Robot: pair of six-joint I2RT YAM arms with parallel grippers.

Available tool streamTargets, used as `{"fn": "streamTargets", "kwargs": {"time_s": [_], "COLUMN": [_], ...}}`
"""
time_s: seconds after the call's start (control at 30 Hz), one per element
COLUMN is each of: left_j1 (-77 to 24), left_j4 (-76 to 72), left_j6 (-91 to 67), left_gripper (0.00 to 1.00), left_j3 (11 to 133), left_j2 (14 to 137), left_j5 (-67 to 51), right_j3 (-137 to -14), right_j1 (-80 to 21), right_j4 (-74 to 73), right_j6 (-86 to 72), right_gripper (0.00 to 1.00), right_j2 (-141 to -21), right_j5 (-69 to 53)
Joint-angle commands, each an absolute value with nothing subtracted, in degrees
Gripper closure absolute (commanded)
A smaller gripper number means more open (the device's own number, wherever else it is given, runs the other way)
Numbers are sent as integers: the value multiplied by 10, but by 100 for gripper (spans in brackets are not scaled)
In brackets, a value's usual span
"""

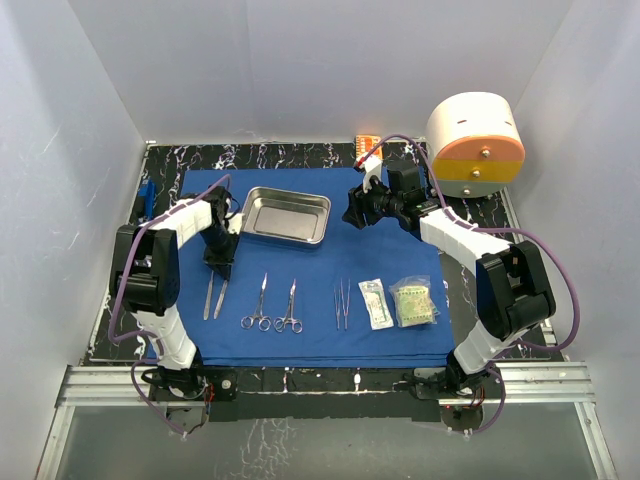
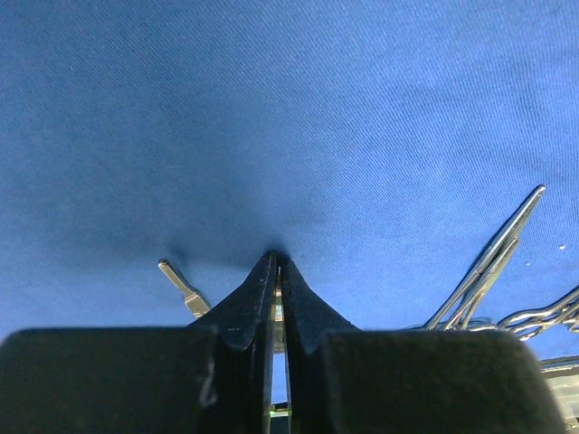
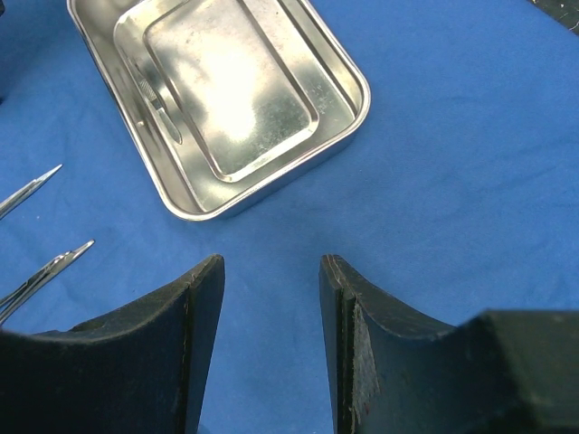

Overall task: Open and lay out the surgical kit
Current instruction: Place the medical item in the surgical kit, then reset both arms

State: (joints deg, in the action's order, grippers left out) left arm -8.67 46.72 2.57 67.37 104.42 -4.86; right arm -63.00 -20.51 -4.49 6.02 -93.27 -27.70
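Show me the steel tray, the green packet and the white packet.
steel tray [image 1: 287,217], top view, bare floor.
green packet [image 1: 413,303], top view, its middle.
white packet [image 1: 375,303], top view, its middle.

walls [image 1: 300,60]: plain white, three sides | table [image 1: 300,155]: black, white-veined | rail [image 1: 560,385]: metal, near edge | light: even

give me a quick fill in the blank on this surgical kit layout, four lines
1. ___ ring-handled forceps lie on the blue cloth.
2. The right gripper hovers with its jaws ___.
3. The left gripper is ___ on the tweezers.
4. The sealed packets lie nearest the ___ arm.
Missing words: two; open; shut; right
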Motion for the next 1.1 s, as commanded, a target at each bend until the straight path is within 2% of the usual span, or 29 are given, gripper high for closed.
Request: {"fn": "streamTargets", "kwargs": {"time_s": [0.0, 0.67, 0.9, 1.07], "left_j1": [-80, -57, -56, -55], "left_j4": [485, 475, 473, 474], "left_j6": [11, -3, -5, -6], "left_gripper": [100, 99, 95, 88], "left_j3": [665, 666, 666, 666], "left_j2": [1009, 1011, 1016, 1008], "left_j5": [-37, -44, -43, -43], "right_j3": [-650, -649, -648, -650], "right_j1": [-202, -202, -202, -202], "right_j4": [-31, -31, -31, -32], "right_j6": [67, 68, 69, 69], "right_gripper": [56, 56, 56, 56], "right_j2": [-929, -928, -927, -923], "right_j5": [-287, -290, -291, -292]}}
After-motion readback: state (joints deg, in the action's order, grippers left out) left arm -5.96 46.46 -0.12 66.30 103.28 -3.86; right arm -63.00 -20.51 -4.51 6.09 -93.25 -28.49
